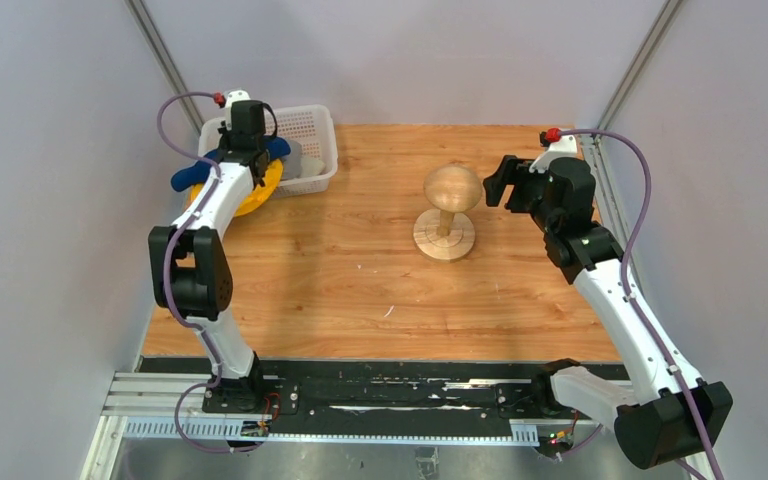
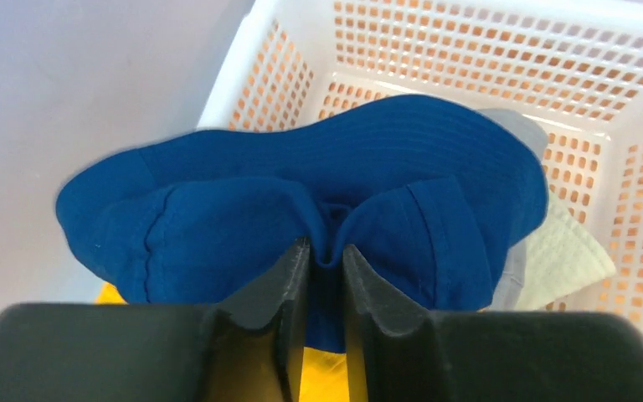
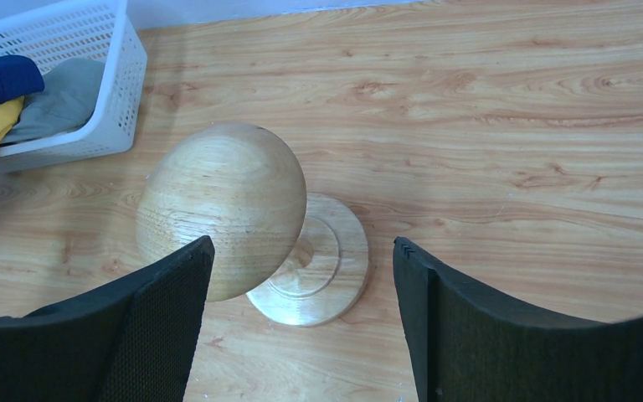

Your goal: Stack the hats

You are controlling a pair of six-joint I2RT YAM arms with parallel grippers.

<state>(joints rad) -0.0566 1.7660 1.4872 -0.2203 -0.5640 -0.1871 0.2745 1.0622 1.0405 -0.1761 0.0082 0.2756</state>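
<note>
A navy blue hat [image 2: 368, 159] lies on top of the pile at the left edge of the white basket [image 2: 469, 33]. My left gripper [image 2: 325, 251] is shut on a pinched fold of its crown. Under it lies a yellow hat [image 2: 326, 377], which hangs over the basket's side [image 1: 250, 200]. A grey hat [image 2: 515, 126] and a beige hat [image 2: 561, 251] peek out behind, inside the basket. From above, the left gripper [image 1: 243, 160] sits over the navy hat [image 1: 188, 178]. My right gripper [image 3: 301, 243] hangs open and empty beside the wooden stand.
The round wooden head-shaped stand [image 1: 450, 188] rises from the middle of the wooden table, just left of the right gripper [image 1: 495, 180]. The basket [image 1: 315, 120] stands at the back left, close to the grey wall. Metal rails run along the near edge.
</note>
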